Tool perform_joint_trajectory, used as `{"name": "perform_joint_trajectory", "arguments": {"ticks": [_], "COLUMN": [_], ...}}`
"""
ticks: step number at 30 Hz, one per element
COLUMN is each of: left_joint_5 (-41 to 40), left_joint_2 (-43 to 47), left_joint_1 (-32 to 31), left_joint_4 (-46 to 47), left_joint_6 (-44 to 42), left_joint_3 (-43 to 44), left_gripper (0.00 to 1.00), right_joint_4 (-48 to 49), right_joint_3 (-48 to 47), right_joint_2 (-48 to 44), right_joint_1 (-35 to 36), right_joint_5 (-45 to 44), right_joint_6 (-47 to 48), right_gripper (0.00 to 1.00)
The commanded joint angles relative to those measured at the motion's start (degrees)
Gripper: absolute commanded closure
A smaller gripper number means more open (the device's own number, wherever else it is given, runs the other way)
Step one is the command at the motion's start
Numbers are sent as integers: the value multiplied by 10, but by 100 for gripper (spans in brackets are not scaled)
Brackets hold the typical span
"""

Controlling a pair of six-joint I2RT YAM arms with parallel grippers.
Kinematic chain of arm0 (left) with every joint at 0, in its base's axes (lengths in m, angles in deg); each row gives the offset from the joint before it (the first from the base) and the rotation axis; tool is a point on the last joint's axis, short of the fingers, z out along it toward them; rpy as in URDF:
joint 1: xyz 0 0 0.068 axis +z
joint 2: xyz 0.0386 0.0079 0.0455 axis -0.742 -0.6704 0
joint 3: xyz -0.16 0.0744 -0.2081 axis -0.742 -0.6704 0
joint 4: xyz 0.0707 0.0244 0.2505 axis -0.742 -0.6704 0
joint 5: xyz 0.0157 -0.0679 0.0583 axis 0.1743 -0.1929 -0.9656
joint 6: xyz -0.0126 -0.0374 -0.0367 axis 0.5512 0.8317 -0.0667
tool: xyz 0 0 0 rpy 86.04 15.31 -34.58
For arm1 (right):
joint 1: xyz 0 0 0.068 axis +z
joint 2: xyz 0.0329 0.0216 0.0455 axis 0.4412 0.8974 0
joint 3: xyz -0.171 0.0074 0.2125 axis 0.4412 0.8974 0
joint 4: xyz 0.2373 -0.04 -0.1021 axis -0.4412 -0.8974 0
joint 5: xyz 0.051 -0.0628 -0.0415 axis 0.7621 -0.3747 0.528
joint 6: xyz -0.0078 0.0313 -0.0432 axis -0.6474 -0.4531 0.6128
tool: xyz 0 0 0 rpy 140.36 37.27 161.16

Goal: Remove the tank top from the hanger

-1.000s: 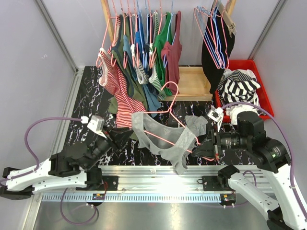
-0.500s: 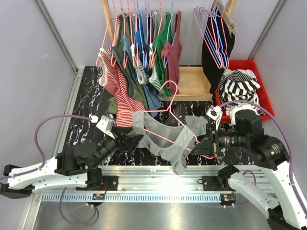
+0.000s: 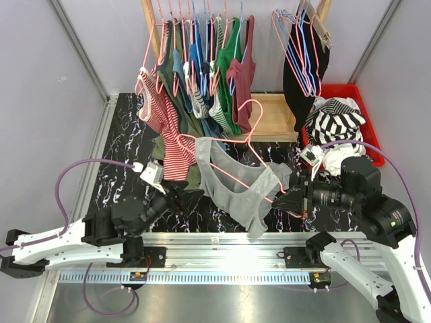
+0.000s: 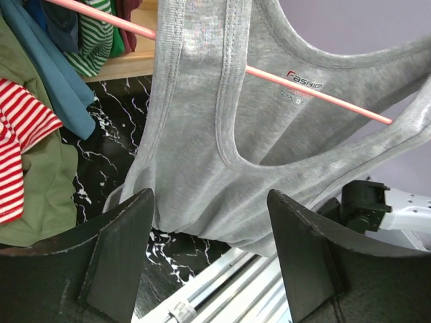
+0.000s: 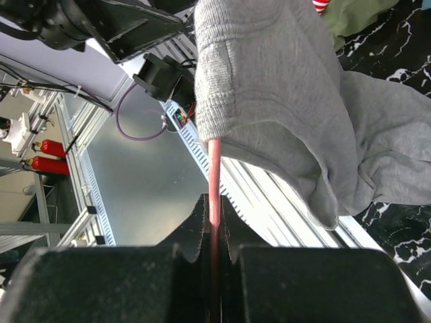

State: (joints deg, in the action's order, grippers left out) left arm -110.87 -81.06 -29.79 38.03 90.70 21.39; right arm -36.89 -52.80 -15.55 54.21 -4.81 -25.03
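The right wrist view shows the right gripper [image 5: 214, 215] clamped on the pink hanger [image 5: 214, 168]. The left wrist view shows the left gripper [image 4: 210, 200] gaping, empty, just below the hanger. The grey tank top [image 3: 237, 187] hangs on the hanger, straps over it, fabric bunched at one end, hem sagging below.

Surroundings: clothes rack, bin and tabletop.
Black marbled tabletop [image 3: 121, 145]; wooden rack base [image 3: 273, 118] at its far edge. Hung above it: red-and-white striped top [image 3: 160, 114], olive garment [image 3: 182, 111], blue garment [image 3: 197, 57], maroon tank top [image 3: 242, 81]. Black garment [image 3: 303, 77] hangs to the right. Red bin [image 3: 343, 89] at far right holds black-and-white striped clothes [image 3: 335, 120].
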Motion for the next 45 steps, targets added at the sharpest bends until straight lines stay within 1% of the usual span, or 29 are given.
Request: {"name": "perform_joint_trajectory", "arguments": {"ticks": [1,8,11,13,14,15,16,17,18,19,23,24,26,28,30,36,39,40,42,43,45], "left_joint_5": [-33,-51,-50,-50,-47,-46,-46,-49,-51,-64,-108,-118,-145,-166,-195,-245,-256,-261,-262,-253,-227], "left_joint_2": [-18,-68,-80,-89,-90,-91,-90,-84,-78,-72,-22,6,39,85,127,198,220,225,238,242,238], "left_joint_1": [-4,-3,0,3,4,5,5,5,5,6,6,6,6,7,6,5,5,5,5,5,5], "left_joint_4": [83,177,211,222,224,221,216,210,196,187,119,87,61,15,-28,-113,-133,-137,-141,-139,-137], "left_joint_6": [-29,-95,-114,-121,-123,-124,-124,-124,-123,-119,-107,-102,-97,-92,-94,-96,-95,-95,-92,-88,-84], "left_joint_3": [-16,-15,-12,-5,-4,-1,4,6,7,8,5,4,0,5,10,43,53,54,55,52,49], "left_gripper": [27,25,28,40,48,57,72,80,86,99,100,100,100,100,100,100,100,100,100,100,100], "right_joint_4": [53,75,78,77,74,62,50,27,18,11,-7,-15,-16,-15,-9,-7,-4,-3,2,2,-9], "right_joint_3": [-1,5,16,25,27,27,24,20,17,16,19,20,25,33,41,34,29,28,26,24,6], "right_joint_2": [-2,-13,-17,-17,-17,-17,-15,-14,-12,-11,-12,-12,-14,-18,-21,-23,-24,-26,-29,-30,-28], "right_joint_1": [4,4,4,4,4,4,4,5,4,4,4,4,4,5,6,20,24,26,28,28,28], "right_joint_5": [37,91,106,113,114,108,95,66,57,46,39,41,55,76,123,190,221,243,257,255,217], "right_joint_6": [-6,-26,-31,-32,-31,-28,-20,-15,-9,-3,6,8,9,8,5,10,15,15,16,18,24], "right_gripper": [100,100,100,100,100,100,100,100,100,100,100,100,100,100,100,100,100,100,100,100,100]}}
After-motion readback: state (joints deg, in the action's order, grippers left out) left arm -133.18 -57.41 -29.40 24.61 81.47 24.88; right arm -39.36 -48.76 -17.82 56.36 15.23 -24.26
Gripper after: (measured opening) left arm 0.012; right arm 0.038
